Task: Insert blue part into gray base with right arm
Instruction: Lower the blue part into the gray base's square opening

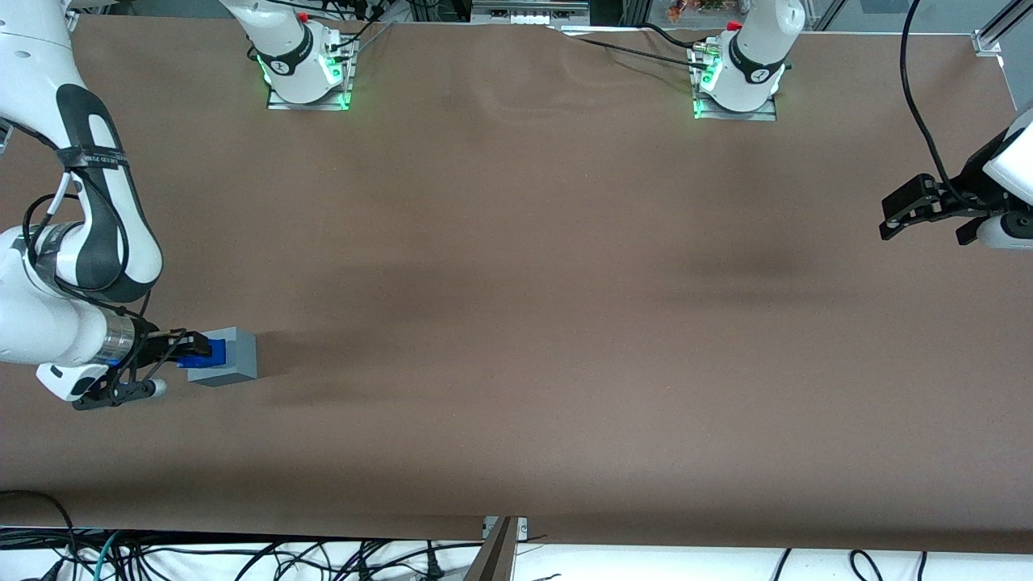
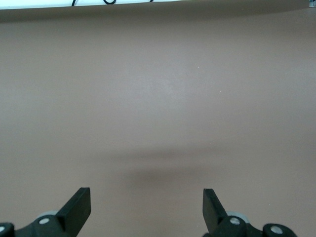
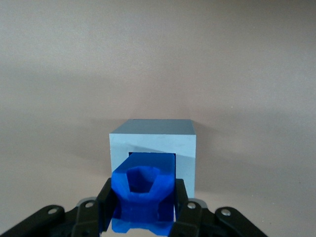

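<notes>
At the gray base's (image 3: 153,148) recess, the pincer (image 3: 143,210) clamps the blue part (image 3: 143,190).

Blue part (image 3: 143,195): bright blue, hollow-ended; clamped between the fingers of the gripper (image 3: 143,217), partly entered in the recess.
Gray base (image 1: 230,356): light-gray cube, rested on the table, recess faced toward the gripper.

The gray base (image 3: 152,148) looks like matt, smooth plastic with crisp edges. The blue part (image 3: 143,197), clamped between the fingers of the gripper (image 3: 143,210) at the base's recess, is smooth plastic with a faint sheen. The gripper's black fingers (image 3: 105,202) look like hard matt plastic. The right arm (image 1: 48,323) has glossy white shells and a shiny metal wrist ring. The brown table cover (image 1: 565,282) is matt, slightly rippled.
</notes>
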